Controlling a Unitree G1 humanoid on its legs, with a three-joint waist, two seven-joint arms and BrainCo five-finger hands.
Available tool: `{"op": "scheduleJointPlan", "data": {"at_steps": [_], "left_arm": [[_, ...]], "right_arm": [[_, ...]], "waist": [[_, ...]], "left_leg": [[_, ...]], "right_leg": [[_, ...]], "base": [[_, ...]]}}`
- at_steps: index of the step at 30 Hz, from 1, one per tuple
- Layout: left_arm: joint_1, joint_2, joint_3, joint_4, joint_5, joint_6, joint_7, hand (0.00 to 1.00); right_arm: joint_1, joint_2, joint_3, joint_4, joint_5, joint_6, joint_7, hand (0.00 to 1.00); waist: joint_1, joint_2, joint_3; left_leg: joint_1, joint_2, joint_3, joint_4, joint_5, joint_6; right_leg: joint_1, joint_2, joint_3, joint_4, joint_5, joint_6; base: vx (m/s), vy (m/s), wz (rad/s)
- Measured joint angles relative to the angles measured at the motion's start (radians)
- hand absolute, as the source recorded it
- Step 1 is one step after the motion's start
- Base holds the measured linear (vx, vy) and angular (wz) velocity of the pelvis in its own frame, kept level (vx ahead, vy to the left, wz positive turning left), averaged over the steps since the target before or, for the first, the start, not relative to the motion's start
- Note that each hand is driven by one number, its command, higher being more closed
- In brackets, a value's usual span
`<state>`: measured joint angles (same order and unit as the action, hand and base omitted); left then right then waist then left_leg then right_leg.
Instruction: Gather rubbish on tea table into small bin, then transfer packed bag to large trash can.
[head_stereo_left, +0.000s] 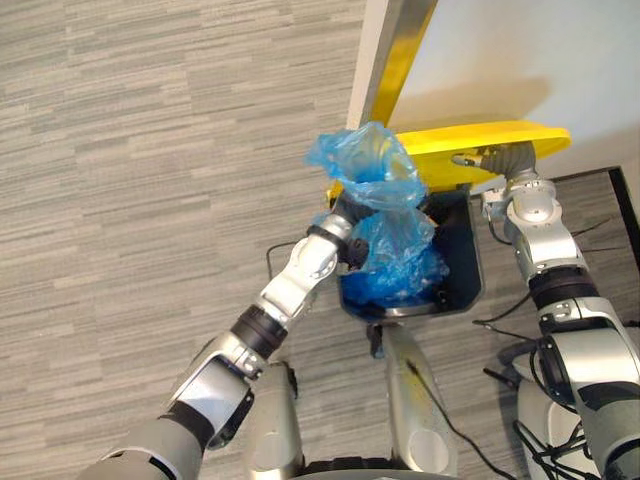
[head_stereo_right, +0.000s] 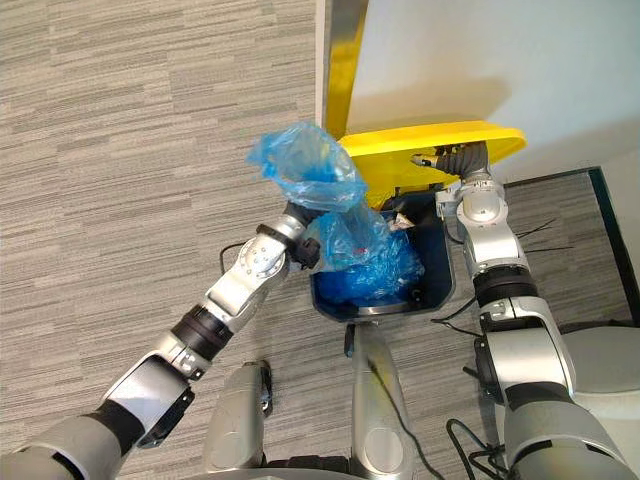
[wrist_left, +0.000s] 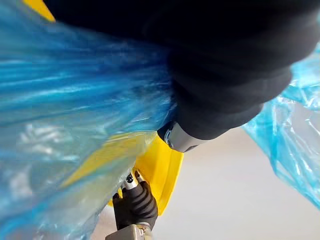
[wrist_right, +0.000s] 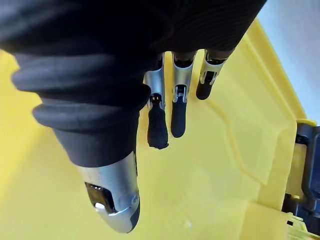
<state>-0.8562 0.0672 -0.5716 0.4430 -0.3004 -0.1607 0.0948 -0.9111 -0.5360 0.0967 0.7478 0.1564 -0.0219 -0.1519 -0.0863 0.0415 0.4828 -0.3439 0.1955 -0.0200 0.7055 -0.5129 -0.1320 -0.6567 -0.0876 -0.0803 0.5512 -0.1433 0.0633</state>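
While the straight-fingered right robot hand (wrist_right: 178, 112) is propping the yellow lid (head_stereo_left: 500, 135), the left robot hand (head_stereo_left: 345, 212), closed in a grip, should be centring the blue bag (head_stereo_left: 395, 255).

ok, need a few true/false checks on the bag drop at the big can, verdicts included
1. The trash can's yellow lid is raised, with the right hand against it. True.
2. The blue bag lies on the floor beside the can. False: it hangs at the left hand, its lower part in the can's opening.
3. The right hand is curled round the bag. False: its fingers lie straight on the lid's yellow surface, clear of the bag.
4. The can stands on grey carpet. True.
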Motion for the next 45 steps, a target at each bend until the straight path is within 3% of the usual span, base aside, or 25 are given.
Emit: {"op": "scheduleJointPlan", "data": {"at_steps": [6,18,32,38,39,43,45], "left_arm": [[-0.093,-0.065,-0.015,0.114,0.038,0.001,0.001,1.0],[-0.152,-0.144,-0.048,0.158,0.037,0.006,0.022,1.0],[-0.203,-0.211,-0.086,0.161,0.041,0.02,0.021,1.0],[-0.182,-0.208,-0.004,0.237,0.221,-0.019,-0.007,1.0],[-0.182,-0.208,0.008,0.241,0.247,-0.023,-0.007,0.0],[-0.18,-0.208,0.063,0.249,0.408,-0.028,0.004,0.0],[-0.18,-0.209,0.096,0.276,0.453,-0.023,0.02,0.0]], "right_arm": [[-0.018,0.039,0.004,0.02,0.0,0.0,-0.002,0.0],[-0.008,0.098,0.021,0.006,0.0,0.0,-0.023,0.0],[0.126,0.143,-0.082,-0.187,0.0,-0.001,-0.023,0.0],[0.165,0.183,-0.092,-0.207,0.001,-0.003,-0.024,0.0],[0.165,0.189,-0.085,-0.215,0.001,-0.003,-0.023,0.0],[0.167,0.215,-0.04,-0.268,0.001,-0.002,-0.024,0.0],[0.169,0.217,-0.01,-0.285,0.0,0.002,-0.025,0.0]], "waist": [[-0.01,0.003,0.009],[-0.01,0.003,0.009],[-0.001,0.002,0.008],[0.021,-0.01,0.0],[0.022,-0.014,-0.002],[0.042,-0.04,-0.017],[0.048,-0.041,-0.018]], "left_leg": [[0.014,-0.005,0.046,-0.026,0.003,0.005],[0.003,-0.004,0.04,-0.038,0.008,0.012],[-0.029,0.015,0.036,-0.022,0.007,0.01],[-0.064,0.064,0.052,0.04,-0.006,-0.005],[-0.077,0.07,0.051,0.052,-0.01,-0.008],[-0.131,0.108,0.061,0.091,-0.018,-0.02],[-0.148,0.123,0.069,0.106,-0.02,-0.025]], "right_leg": [[-0.01,0.001,0.032,-0.017,0.01,-0.015],[-0.016,0.002,0.029,-0.032,0.018,-0.015],[-0.044,0.018,0.027,-0.021,0.017,-0.014],[-0.068,0.052,0.021,0.001,0.016,-0.013],[-0.08,0.056,0.02,0.007,0.016,-0.012],[-0.13,0.092,0.023,0.008,0.031,0.008],[-0.145,0.104,0.022,0.006,0.036,0.004]], "base": [[0.04,0.037,-0.13],[0.0,-0.001,0.0],[0.0,-0.001,0.0],[-0.03,-0.05,-0.08],[-0.05,-0.068,-0.15],[-0.05,-0.074,-0.2],[-0.03,-0.057,-0.14]]}}
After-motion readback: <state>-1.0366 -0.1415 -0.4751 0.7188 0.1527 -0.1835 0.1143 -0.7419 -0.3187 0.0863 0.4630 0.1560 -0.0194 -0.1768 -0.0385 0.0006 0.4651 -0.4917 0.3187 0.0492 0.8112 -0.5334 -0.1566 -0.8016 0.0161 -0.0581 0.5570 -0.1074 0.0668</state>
